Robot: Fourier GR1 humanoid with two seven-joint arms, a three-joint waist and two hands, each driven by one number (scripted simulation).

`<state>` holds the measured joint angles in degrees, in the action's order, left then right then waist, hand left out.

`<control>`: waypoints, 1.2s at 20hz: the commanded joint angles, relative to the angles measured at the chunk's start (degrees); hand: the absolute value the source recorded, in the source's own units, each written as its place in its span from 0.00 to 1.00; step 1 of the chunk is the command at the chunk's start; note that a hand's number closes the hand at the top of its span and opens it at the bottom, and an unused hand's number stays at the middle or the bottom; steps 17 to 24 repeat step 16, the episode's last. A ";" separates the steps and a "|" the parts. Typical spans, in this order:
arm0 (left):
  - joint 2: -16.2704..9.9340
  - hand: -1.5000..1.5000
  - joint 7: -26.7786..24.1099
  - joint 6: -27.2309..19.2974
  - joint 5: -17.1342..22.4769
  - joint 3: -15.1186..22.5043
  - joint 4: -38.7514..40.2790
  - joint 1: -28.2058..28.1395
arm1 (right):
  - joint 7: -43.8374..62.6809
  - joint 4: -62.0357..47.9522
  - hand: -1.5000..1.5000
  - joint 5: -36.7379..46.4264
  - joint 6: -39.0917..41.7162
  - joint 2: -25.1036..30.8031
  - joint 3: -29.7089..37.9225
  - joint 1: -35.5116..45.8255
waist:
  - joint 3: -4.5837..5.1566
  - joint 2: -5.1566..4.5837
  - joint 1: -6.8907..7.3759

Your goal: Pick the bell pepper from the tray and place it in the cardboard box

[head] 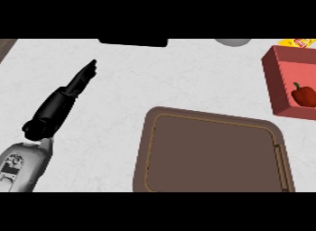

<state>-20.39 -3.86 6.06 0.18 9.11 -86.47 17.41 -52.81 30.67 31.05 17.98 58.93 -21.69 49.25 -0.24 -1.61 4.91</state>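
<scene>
My left hand [57, 106] rests at nine o'clock on the surface [121, 90], fingers straight and holding nothing. The bell pepper [305, 95] already lies inside the cardboard box [281, 63] at two o'clock; the tray [214, 153] is bare. I'd judge nothing remains but keeping clear.

A kitchen: a pale marbled counter [121, 99] carries a brown tray [214, 153] right of the left hand's fingers [86, 74], and farther right a red bell pepper [306, 95].
</scene>
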 commanded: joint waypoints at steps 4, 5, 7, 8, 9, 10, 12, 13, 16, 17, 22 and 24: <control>0.38 0.50 -0.73 -0.14 0.05 -0.14 -0.19 -0.75 | -8.55 -6.45 0.00 -16.84 14.98 -7.20 9.83 1.94 | -0.21 0.17 -0.55; 0.94 0.50 0.29 -1.06 -0.43 -0.02 0.23 -0.21 | -7.66 -7.75 0.00 -19.51 17.26 -7.58 11.34 1.55 | -0.32 0.05 -1.38; 0.38 0.50 -0.36 -0.43 -0.79 0.37 -0.03 -0.59 | -2.74 -10.64 0.00 -25.01 20.11 -10.28 14.92 2.16 | -0.27 0.03 -0.86; 0.49 0.50 -0.41 -0.54 -0.72 0.32 -0.19 -0.85 | 0.12 -11.88 0.00 -26.40 22.98 -9.40 15.69 3.48 | -0.11 0.10 -0.34; -0.24 0.50 -0.03 -0.04 -0.05 -0.66 -0.13 -0.01 | 1.29 -13.56 0.00 -28.14 23.62 -9.59 16.89 2.68 | -0.24 -0.22 -0.63; 0.37 0.50 -0.49 -0.29 -0.45 -0.05 -0.10 -0.03 | 4.49 -14.61 0.00 -29.80 25.52 -10.02 17.91 4.16 | -0.09 -0.13 -0.50; -0.15 0.50 -0.93 -0.16 -0.59 -0.41 0.35 -0.67 | 9.10 -16.96 0.00 -33.00 28.25 -8.46 20.53 6.26 | -0.03 -0.15 -0.41; 0.96 0.50 -0.74 -0.26 -0.83 0.96 -0.42 -1.26 | 10.99 -18.28 0.00 -34.05 28.39 -7.91 21.53 6.74 | -0.14 -0.35 0.07; -0.19 0.50 -0.82 0.43 -0.22 -0.39 -0.45 -0.13 | 14.59 -20.43 0.00 -36.71 28.99 -6.25 24.04 7.64 | -0.33 -0.96 0.49; -0.19 0.50 -0.82 0.43 -0.22 -0.39 -0.45 -0.13 | 14.59 -20.43 0.00 -36.71 28.99 -6.25 24.04 7.64 | -0.33 -0.96 0.49; -0.19 0.50 -0.82 0.43 -0.22 -0.39 -0.45 -0.13 | 14.59 -20.43 0.00 -36.71 28.99 -6.25 24.04 7.64 | -0.33 -0.96 0.49; -0.19 0.50 -0.82 0.43 -0.22 -0.39 -0.45 -0.13 | 14.59 -20.43 0.00 -36.71 28.99 -6.25 24.04 7.64 | -0.33 -0.96 0.49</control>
